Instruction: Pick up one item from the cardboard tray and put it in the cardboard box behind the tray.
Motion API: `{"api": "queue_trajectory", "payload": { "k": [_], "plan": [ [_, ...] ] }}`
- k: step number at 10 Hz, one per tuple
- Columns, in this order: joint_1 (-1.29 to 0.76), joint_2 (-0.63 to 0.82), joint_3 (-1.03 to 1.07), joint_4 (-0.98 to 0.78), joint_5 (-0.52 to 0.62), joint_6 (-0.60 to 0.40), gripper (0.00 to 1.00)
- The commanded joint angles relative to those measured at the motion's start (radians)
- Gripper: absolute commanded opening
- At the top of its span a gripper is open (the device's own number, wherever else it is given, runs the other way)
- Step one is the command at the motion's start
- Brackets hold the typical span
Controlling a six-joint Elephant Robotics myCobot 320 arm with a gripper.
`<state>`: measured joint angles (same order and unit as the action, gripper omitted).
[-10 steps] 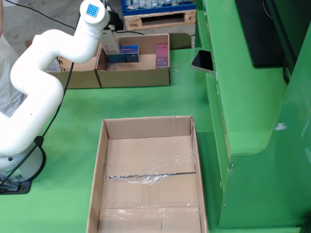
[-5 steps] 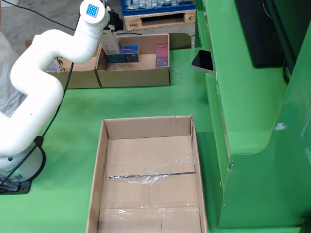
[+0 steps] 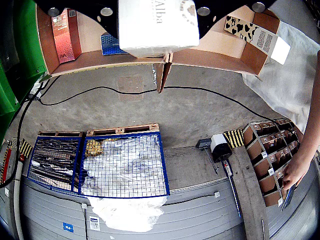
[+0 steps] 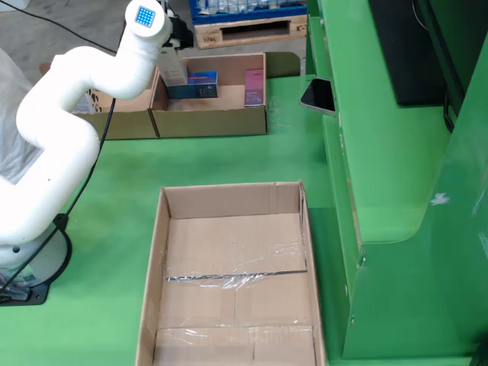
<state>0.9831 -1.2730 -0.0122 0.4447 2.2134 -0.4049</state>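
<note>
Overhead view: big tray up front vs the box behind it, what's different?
The big tray looks empty, showing only its taped floor; the box holds a blue box and a pink box. The big tray is larger and nearer the camera; the box is smaller, lying under the arm's end. The hand itself is hidden. Both are open-topped brown cardboard on the green table.

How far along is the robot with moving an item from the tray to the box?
Pickup looks done: the gripper view shows a white carton held up against the camera, above the cardboard box. The arm is over that box in the fixed view. Left: release it into that box.
</note>
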Motion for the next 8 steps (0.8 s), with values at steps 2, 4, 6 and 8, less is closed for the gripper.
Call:
{"api": "queue_trajectory", "payload": {
  "k": [2, 4, 6, 8],
  "plan": [
    [0.020, 0.016, 0.012, -0.005, 0.069, 0.006, 0.50],
    [0.020, 0.016, 0.012, -0.005, 0.069, 0.006, 0.70],
    [0.020, 0.016, 0.012, -0.005, 0.069, 0.006, 0.90],
    [0.020, 0.016, 0.012, -0.005, 0.069, 0.006, 1.00]
  ]
}}
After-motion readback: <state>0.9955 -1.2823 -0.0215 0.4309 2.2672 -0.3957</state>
